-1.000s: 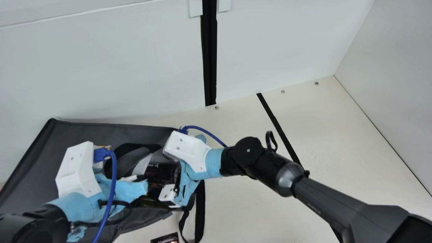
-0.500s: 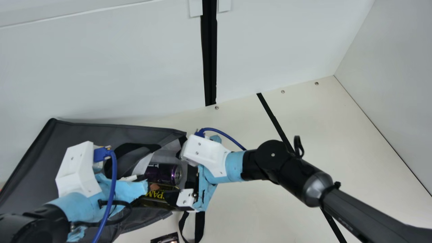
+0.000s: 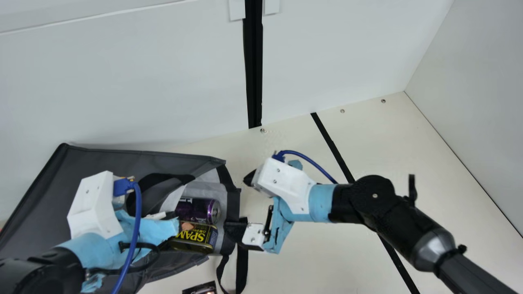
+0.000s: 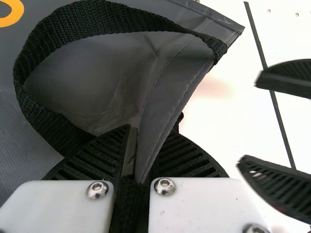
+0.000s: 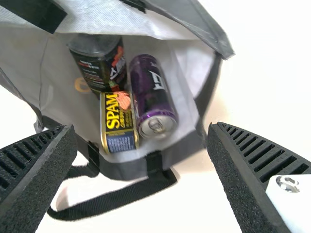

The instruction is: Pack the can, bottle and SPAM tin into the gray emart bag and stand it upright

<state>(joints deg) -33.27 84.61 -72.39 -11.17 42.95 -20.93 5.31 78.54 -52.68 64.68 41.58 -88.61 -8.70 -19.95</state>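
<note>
A dark item (image 3: 200,288) lies beside the black strap (image 3: 242,269) of the bag (image 3: 94,161).

The left arm (image 3: 34,271) and right arm (image 3: 367,202) were black, with light blue wrapping (image 3: 322,202), white housings (image 3: 90,206) and blue cables (image 3: 137,220); the right had a grey collar (image 3: 434,250). The left gripper (image 3: 157,229) and right gripper (image 3: 239,206) had ribbed black fingers (image 4: 192,158), white mounts (image 4: 199,208) and silver screws (image 4: 165,186).
</note>
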